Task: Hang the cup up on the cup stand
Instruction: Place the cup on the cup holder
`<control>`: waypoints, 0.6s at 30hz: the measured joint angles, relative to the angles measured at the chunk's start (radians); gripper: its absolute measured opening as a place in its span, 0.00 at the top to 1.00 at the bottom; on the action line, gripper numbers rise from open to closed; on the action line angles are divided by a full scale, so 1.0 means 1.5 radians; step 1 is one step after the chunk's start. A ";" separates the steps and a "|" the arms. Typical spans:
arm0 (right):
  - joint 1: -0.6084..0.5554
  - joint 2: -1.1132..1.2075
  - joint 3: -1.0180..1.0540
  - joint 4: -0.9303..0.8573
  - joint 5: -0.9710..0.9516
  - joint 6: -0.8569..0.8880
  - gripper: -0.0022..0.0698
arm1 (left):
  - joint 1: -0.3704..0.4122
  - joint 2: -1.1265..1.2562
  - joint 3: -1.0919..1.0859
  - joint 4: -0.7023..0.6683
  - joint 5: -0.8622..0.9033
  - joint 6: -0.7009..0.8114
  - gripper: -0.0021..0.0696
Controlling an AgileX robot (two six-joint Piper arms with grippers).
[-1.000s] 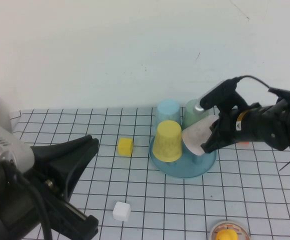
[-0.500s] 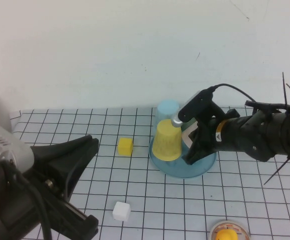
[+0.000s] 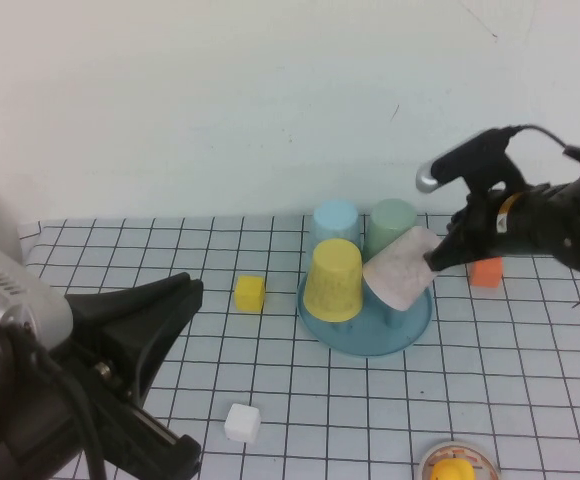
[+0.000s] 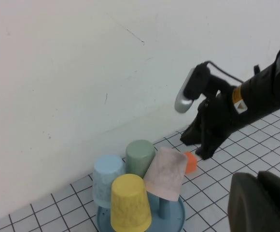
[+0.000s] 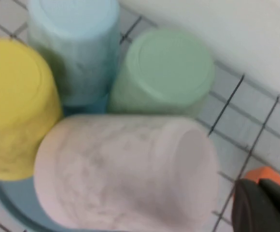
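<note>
Half a second ago my right gripper was low over the cup stand with its arm across the cups; now it has pulled back up and to my right, and the pink cup is uncovered. Its fingers are pressed together and empty, the tip just beside the cup's closed bottom; I cannot tell whether they touch.

In the left wrist view the same gripper hangs apart from the cup, a little above and beyond it.

The pink cup sits mouth-down on a peg of the stand, tilted. Its long axis leans, the closed bottom pointing up and toward my right, the open mouth down toward the middle of the stand. In the right wrist view the pink cup lies across the frame, its side just beside the yellow cup and the green cup.

Around it, the yellow cup stands upside down at the near left of the stand, the blue cup behind that, the green cup at the back right. An orange block lies on the grid table behind my right arm.

My left gripper sits closed and empty at the near left, well apart from the stand.
</note>
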 joint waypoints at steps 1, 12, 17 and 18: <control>0.000 0.009 0.000 0.000 -0.003 0.000 0.97 | 0.000 0.000 0.000 0.000 0.000 0.000 0.97; 0.020 0.045 -0.001 -0.063 -0.105 0.006 0.97 | 0.000 -0.002 0.000 0.000 0.006 0.000 0.97; 0.027 0.029 -0.001 -0.083 -0.091 0.040 0.97 | 0.000 -0.002 0.000 0.000 0.007 0.002 0.97; 0.028 0.020 -0.001 -0.083 -0.079 0.043 0.97 | 0.000 -0.002 0.000 0.000 0.005 0.007 0.97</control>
